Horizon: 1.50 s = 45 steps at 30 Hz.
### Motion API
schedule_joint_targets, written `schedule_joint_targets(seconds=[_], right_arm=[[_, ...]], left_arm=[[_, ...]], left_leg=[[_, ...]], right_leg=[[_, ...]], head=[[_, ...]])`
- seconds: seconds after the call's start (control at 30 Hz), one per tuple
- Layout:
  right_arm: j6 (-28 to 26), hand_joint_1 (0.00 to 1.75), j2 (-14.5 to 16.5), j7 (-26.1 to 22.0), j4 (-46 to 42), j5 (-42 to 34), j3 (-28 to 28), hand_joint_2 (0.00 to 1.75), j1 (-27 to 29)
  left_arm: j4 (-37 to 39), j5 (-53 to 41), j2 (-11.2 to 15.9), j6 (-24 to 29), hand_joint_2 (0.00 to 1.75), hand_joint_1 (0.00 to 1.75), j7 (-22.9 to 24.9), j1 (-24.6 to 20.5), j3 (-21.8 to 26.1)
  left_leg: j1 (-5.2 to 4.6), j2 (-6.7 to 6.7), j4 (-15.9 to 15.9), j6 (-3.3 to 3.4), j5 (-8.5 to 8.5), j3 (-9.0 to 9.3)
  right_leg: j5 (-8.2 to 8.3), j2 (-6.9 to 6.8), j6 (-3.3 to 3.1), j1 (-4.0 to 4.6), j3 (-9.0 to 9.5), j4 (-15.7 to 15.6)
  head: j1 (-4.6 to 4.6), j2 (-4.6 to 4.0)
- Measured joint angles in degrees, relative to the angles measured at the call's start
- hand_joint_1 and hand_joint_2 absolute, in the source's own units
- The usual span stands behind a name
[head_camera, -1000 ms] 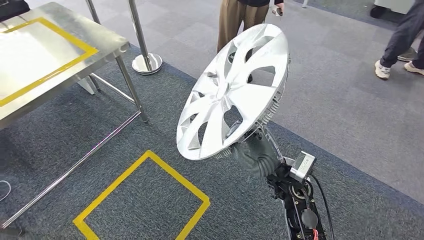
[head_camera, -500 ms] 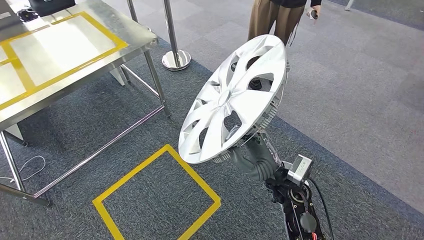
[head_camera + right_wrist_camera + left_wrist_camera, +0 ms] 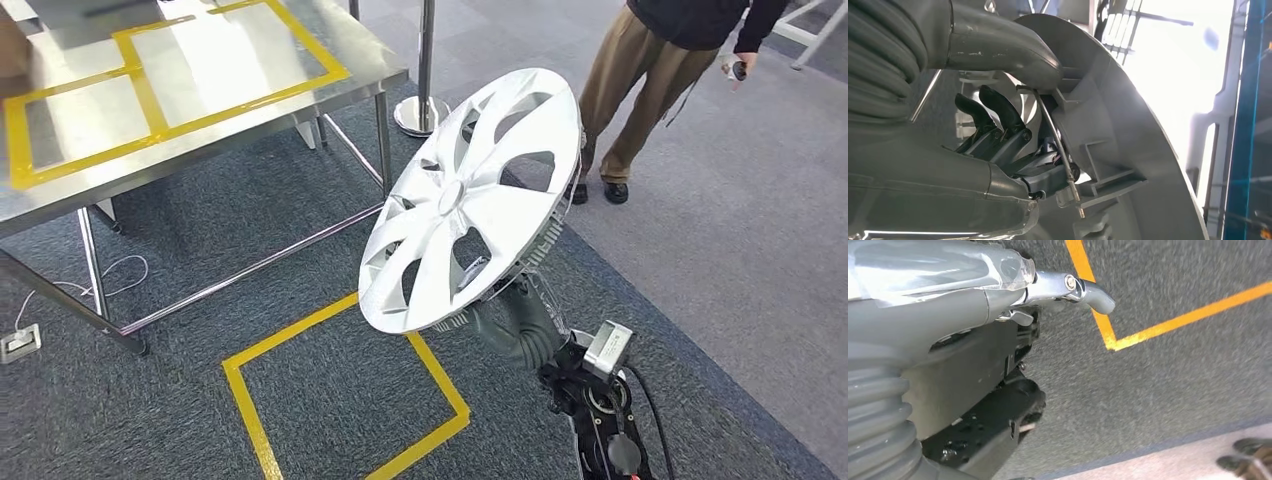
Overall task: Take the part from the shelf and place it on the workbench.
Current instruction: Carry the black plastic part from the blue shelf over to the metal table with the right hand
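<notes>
The right hand (image 3: 505,315) grips the hubcap (image 3: 470,195) by its rim, tilted; the worktop (image 3: 200,70) lies ahead-left, well apart.

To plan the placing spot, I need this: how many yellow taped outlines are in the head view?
3. Two adjoining outlines on the workbench: a small one and a large one, partly cut off by the picture edge. One on the carpet below the part.
</notes>
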Motion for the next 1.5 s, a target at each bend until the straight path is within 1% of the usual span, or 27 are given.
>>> schedule_joint_targets(seconds=[0.03,0.07,0.13,0.17,0.2,0.23,0.27,0.33,0.4,0.47,0.5,0.53,0.6,0.67,0.7,0.73,0.8,0.87,0.93,1.0,1.03,1.07,1.13,1.2,1.23,1.37,1.5], right_arm=[[0.0,1.75,-0.06,0.01,-0.04,0.02,0.0,1.75,0.11],[0.0,1.75,-0.11,0.01,-0.11,0.03,0.0,1.75,0.15],[0.01,1.75,-0.21,0.02,-0.29,0.04,0.01,1.75,0.21],[0.01,1.75,-0.25,0.01,-0.38,0.05,0.01,1.75,0.24],[0.02,1.75,-0.27,0.01,-0.47,0.07,0.01,1.75,0.27],[0.02,1.75,-0.26,0.0,-0.61,0.09,0.0,1.75,0.29],[0.02,1.75,-0.22,0.01,-0.77,0.14,-0.01,1.75,0.27],[0.01,1.75,-0.12,0.05,-1.09,0.28,-0.03,1.75,0.28],[0.0,1.75,-0.09,0.1,-1.24,0.43,-0.08,1.75,0.38],[0.0,1.75,-0.11,0.17,-1.27,0.52,-0.1,1.75,0.5],[0.0,1.75,-0.11,0.21,-1.27,0.55,-0.1,1.75,0.54],[0.0,1.75,-0.11,0.25,-1.27,0.58,-0.09,1.75,0.57],[0.01,1.75,-0.11,0.31,-1.31,0.61,-0.08,1.75,0.58],[0.01,1.75,-0.11,0.36,-1.49,0.61,-0.08,1.75,0.56],[0.01,1.75,-0.11,0.37,-1.61,0.61,-0.08,1.75,0.54],[0.01,1.75,-0.1,0.37,-1.7,0.62,-0.07,1.75,0.52],[0.0,1.75,-0.05,0.39,-1.86,0.62,-0.02,1.75,0.49],[0.01,1.75,-0.02,0.44,-2.03,0.61,0.01,1.75,0.47],[0.01,1.75,-0.13,0.48,-2.13,0.67,0.02,1.75,0.57],[0.02,1.75,-0.26,0.48,-2.18,0.93,0.03,1.75,0.82],[0.02,1.75,-0.31,0.48,-2.21,1.09,0.05,1.75,0.93],[0.02,1.75,-0.34,0.49,-2.28,1.26,0.06,1.75,1.01],[0.02,1.75,-0.4,0.5,-2.54,1.42,0.07,1.75,1.03],[0.02,1.75,-0.43,0.5,-2.93,1.46,0.06,1.75,1.02],[0.02,1.75,-0.43,0.5,-3.13,1.46,0.05,1.75,1.01],[0.02,1.75,-0.37,0.52,-3.67,1.49,-0.01,1.75,1.02],[0.01,1.75,-0.37,0.62,-3.87,1.54,-0.04,1.75,1.04]], left_arm=[[0.0,0.0,-0.01,0.02,1.75,0.0,0.01,0.01,0.0],[0.0,0.0,-0.02,0.02,1.75,0.0,0.02,0.02,0.0],[-0.01,0.0,-0.01,0.03,1.75,0.0,0.04,-0.02,-0.01],[-0.01,-0.01,0.01,0.03,1.75,0.0,0.07,-0.01,-0.01],[-0.01,-0.03,0.02,0.04,1.75,0.0,0.08,0.04,-0.02],[0.0,-0.05,0.04,0.04,1.75,0.0,0.1,0.11,-0.03],[0.0,-0.07,0.04,0.04,1.75,0.0,0.1,0.17,-0.03],[0.0,-0.1,0.1,0.04,1.75,0.0,0.05,0.15,-0.08],[0.0,-0.17,0.13,0.03,1.75,0.0,-0.01,0.06,-0.2],[0.0,-0.28,0.1,-0.03,1.75,0.0,-0.08,0.02,-0.32],[0.0,-0.32,0.1,-0.06,1.75,0.0,-0.1,0.01,-0.36],[0.0,-0.35,0.12,-0.09,1.75,0.0,-0.13,0.01,-0.37],[0.0,-0.44,0.15,-0.09,1.75,0.0,-0.11,0.06,-0.38],[0.0,-0.51,0.1,-0.12,1.75,0.0,-0.1,0.03,-0.39],[0.0,-0.52,0.07,-0.13,1.75,0.0,-0.09,0.0,-0.39],[0.0,-0.52,0.03,-0.14,1.75,0.0,-0.09,-0.03,-0.39],[-0.01,-0.52,0.02,-0.15,1.75,0.0,-0.09,0.05,-0.39],[-0.02,-0.52,0.01,-0.15,1.75,0.0,-0.1,0.07,-0.39],[-0.02,-0.52,-0.06,-0.14,1.75,0.0,-0.11,0.0,-0.39],[-0.01,-0.51,-0.08,-0.09,1.75,0.0,-0.11,0.0,-0.39],[-0.01,-0.51,-0.05,-0.08,1.75,0.0,-0.11,0.02,-0.39],[-0.01,-0.51,-0.04,-0.06,1.75,0.0,-0.11,0.04,-0.39],[-0.01,-0.52,-0.07,-0.07,1.75,0.0,-0.1,0.05,-0.4],[0.0,-0.52,-0.08,-0.05,1.75,0.0,-0.09,0.05,-0.4],[0.0,-0.52,-0.07,-0.05,1.75,0.0,-0.09,0.05,-0.39],[0.0,-0.52,-0.02,-0.04,1.75,0.0,-0.09,0.08,-0.39],[0.0,-0.52,0.01,-0.04,1.75,0.0,-0.09,0.08,-0.39]], left_leg=[[0.02,-0.9,0.05,-0.05,-0.03,0.1],[0.06,-1.77,0.13,-0.15,-0.09,0.17],[0.03,-3.25,0.39,-0.59,-0.23,-0.08],[0.06,-3.85,0.47,-0.89,-0.24,-0.32],[0.12,-4.38,0.44,-1.24,-0.17,-0.55],[0.24,-4.97,0.36,-1.6,-0.08,-0.7],[0.29,-4.93,0.43,-1.94,-0.14,-0.85],[0.1,-2.39,2.84,-2.49,-1.69,-2.19],[-0.01,1.2,9.69,-2.82,-5.1,-5.69],[0.06,2.32,16.35,-3.01,-7.32,-9.13],[0.07,2.43,17.57,-3.04,-7.3,-9.79],[0.08,2.49,16.94,-3.05,-6.49,-9.51],[0.04,3.43,10.51,-2.91,-3.16,-6.13],[-0.32,5.86,3.01,-2.48,-0.74,-2.08],[-0.5,6.59,1.08,-2.16,-0.35,-1.03],[-0.69,6.72,0.49,-1.82,-0.48,-0.75],[-0.54,5.32,0.39,-1.12,-0.28,-0.74],[-0.15,4.07,0.16,-0.45,-0.09,-0.5],[0.05,2.82,0.1,0.02,-0.02,-0.4],[0.01,1.53,0.13,0.19,-0.04,-0.4],[-0.01,0.93,0.16,0.19,-0.05,-0.34],[-0.01,0.38,0.19,0.17,-0.08,-0.24],[0.02,-0.5,0.27,-0.04,-0.22,0.0],[-0.14,-0.99,0.46,-0.51,-0.45,-0.03],[-0.23,-1.05,0.56,-0.6,-0.56,-0.13],[-0.22,-0.91,0.4,-0.17,-0.59,-0.07],[-0.09,-0.82,0.03,-0.44,-0.43,0.15]], right_leg=[[1.93,0.25,-0.15,-0.05,1.0,-2.67],[4.35,1.13,-0.3,-0.16,2.84,-7.03],[7.27,3.94,-0.38,-0.51,6.08,-14.46],[7.66,4.96,-0.41,-0.58,6.82,-16.18],[7.46,5.22,-0.49,-0.53,6.99,-16.5],[7.56,4.6,-0.72,-0.45,7.08,-16.57],[7.62,3.95,-1.01,-0.46,7.2,-16.68],[7.67,2.34,-1.72,-0.63,7.46,-16.96],[7.55,0.73,-2.18,-0.6,7.52,-17.02],[7.43,-0.86,-2.3,-0.53,7.52,-17.0],[7.35,-1.53,-2.3,-0.52,7.55,-17.0],[7.28,-2.13,-2.27,-0.52,7.63,-17.0],[7.02,-3.24,-2.07,-0.53,7.95,-16.99],[6.67,-4.33,-1.63,-0.21,8.31,-16.97],[6.52,-4.81,-1.38,-0.02,8.44,-16.96],[6.44,-5.3,-1.12,0.16,8.55,-17.0],[6.22,-5.98,-0.51,0.15,8.86,-17.14],[4.83,-3.96,0.08,-0.05,8.38,-15.39],[1.42,-0.99,0.4,-0.17,5.33,-8.69],[-1.19,-0.15,0.46,-0.16,1.38,-1.11],[-0.93,-0.09,0.4,-0.16,0.53,0.1],[0.44,-0.06,0.26,-0.17,0.79,-1.1],[4.81,0.33,-0.1,-0.2,3.97,-9.02],[7.28,0.96,-0.43,-0.15,6.8,-15.51],[7.49,1.19,-0.54,-0.12,7.28,-16.69],[7.58,1.31,-0.72,0.09,7.31,-16.88],[7.54,1.35,-1.06,0.31,7.3,-16.85]], head=[[0.01,0.0],[0.02,0.0],[-0.01,0.0],[-0.04,0.0],[-0.09,0.0],[-0.09,0.0],[-0.09,0.0],[-0.4,0.0],[-0.75,0.0],[-0.79,0.0],[-0.81,0.0],[-0.83,0.0],[-0.84,0.0],[-0.79,0.0],[-0.72,0.0],[-0.67,0.0],[-0.61,0.0],[-0.49,0.0],[-0.26,0.0],[-0.16,0.0],[-0.15,0.0],[-0.15,0.0],[-0.11,0.0],[-0.15,0.0],[-0.18,0.0],[-0.24,0.0],[-0.24,0.0]])
